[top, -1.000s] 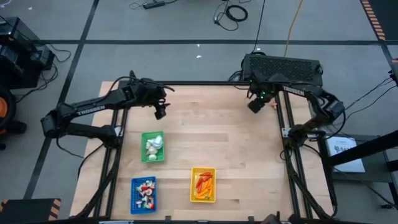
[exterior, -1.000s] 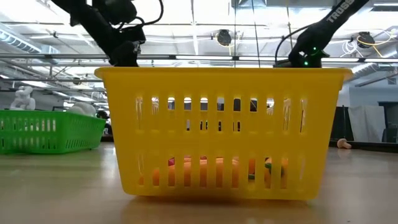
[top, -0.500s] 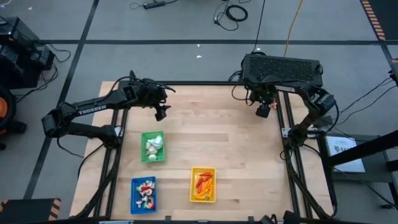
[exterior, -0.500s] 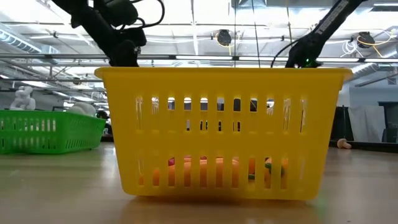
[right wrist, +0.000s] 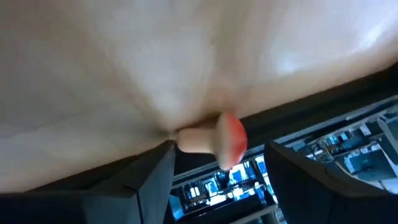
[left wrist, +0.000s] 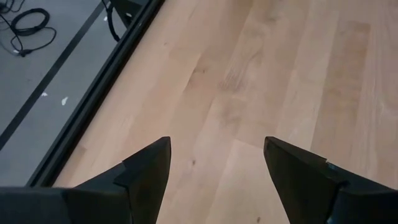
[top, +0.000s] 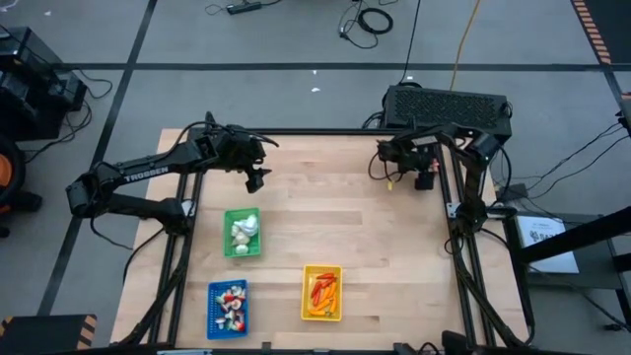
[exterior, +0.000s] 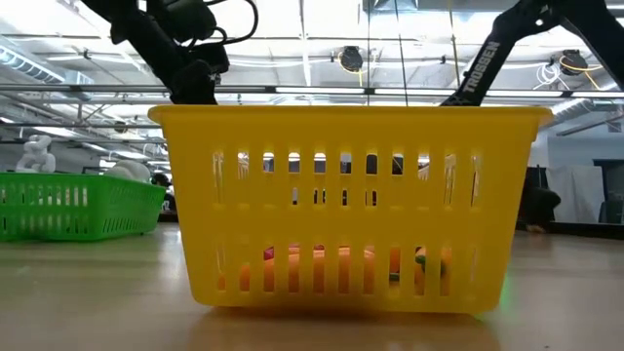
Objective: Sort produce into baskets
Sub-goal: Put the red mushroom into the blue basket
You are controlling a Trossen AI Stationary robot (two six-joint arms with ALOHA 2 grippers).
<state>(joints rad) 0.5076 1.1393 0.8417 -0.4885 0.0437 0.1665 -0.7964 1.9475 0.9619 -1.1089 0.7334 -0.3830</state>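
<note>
Baskets (top: pixel 241 235) on pale wooden table (top: pixel 345 217), grey cabled floor (top: pixel 296 39) around.

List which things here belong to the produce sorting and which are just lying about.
Job: green plastic basket, blue plastic basket, yellow plastic basket, red-and-white toy mushroom.
Lying about: black vented box behind table, coiled black floor cable, white paper sheet.
</note>
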